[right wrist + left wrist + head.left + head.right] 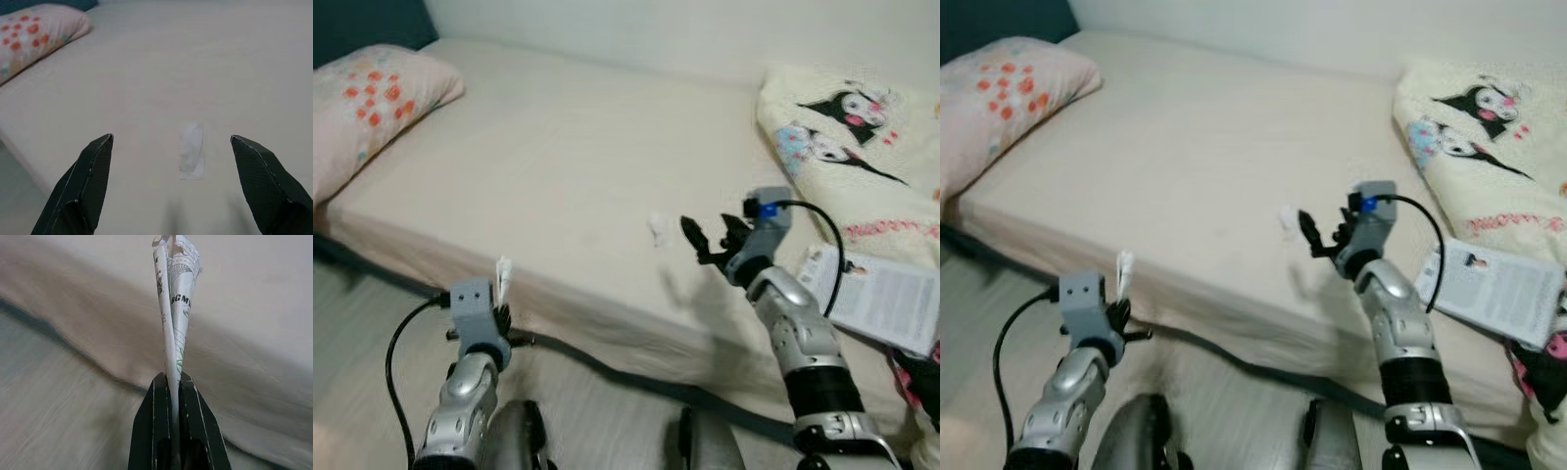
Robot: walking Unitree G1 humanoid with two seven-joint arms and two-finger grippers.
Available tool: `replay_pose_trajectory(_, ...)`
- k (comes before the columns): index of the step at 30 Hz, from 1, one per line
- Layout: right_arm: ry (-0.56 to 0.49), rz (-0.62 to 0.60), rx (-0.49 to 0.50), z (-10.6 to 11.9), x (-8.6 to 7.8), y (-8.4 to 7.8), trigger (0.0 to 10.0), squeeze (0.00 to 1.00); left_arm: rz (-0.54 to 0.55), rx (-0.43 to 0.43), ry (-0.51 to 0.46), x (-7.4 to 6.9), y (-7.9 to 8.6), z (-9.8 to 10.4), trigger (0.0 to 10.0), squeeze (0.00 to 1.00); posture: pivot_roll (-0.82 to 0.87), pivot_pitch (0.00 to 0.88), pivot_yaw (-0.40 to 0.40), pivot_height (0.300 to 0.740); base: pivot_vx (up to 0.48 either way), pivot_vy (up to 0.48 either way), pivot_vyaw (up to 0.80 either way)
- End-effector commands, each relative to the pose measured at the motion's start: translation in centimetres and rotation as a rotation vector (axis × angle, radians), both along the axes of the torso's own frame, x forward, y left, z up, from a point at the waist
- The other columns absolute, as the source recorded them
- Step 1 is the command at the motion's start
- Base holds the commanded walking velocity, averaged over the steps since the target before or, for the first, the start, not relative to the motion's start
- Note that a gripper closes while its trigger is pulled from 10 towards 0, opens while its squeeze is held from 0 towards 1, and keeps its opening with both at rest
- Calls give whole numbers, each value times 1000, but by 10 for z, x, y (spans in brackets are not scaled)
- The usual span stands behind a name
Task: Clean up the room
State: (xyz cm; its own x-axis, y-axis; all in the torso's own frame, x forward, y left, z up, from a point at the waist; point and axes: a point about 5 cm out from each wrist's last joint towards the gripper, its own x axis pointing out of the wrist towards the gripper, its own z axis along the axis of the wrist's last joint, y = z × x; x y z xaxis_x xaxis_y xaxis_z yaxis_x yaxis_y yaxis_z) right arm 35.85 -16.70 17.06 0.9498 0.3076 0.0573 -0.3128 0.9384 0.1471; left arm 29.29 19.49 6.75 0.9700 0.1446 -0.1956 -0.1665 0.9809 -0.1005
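Observation:
A small white scrap of wrapper (658, 228) lies on the cream bed sheet (568, 157), also seen in the right wrist view (190, 151). My right gripper (715, 235) hovers open just right of it, above the sheet, the scrap lying between and beyond its fingertips (100, 149). My left gripper (504, 315) is held low by the bed's front edge, shut on a folded printed paper wrapper (175, 308) (502, 274) that sticks up from its fingers.
A pink flowered pillow (367, 103) lies at the bed's left end. A cartoon-print blanket (862, 147) covers the right end, with a white printed leaflet (886, 294) below it. Grey floor (372, 343) runs along the bed's front edge.

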Motion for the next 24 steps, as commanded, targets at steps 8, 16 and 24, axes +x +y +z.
replay_pose_trajectory(8,15,-2,-5,-7,1,1,10000,0,-13,1,17,-3,0,3,10000,0,-28,187,-34,575,0,0,788)
replay_pose_trajectory(16,14,0,-4,-9,1,2,10000,0,-36,-7,18,-5,-6,5,10000,0,-35,194,-33,575,0,0,782)
replay_pose_trajectory(24,18,-36,-21,-11,0,-4,10000,0,-88,-23,0,1,-16,11,10000,0,-46,202,-33,575,0,0,781)
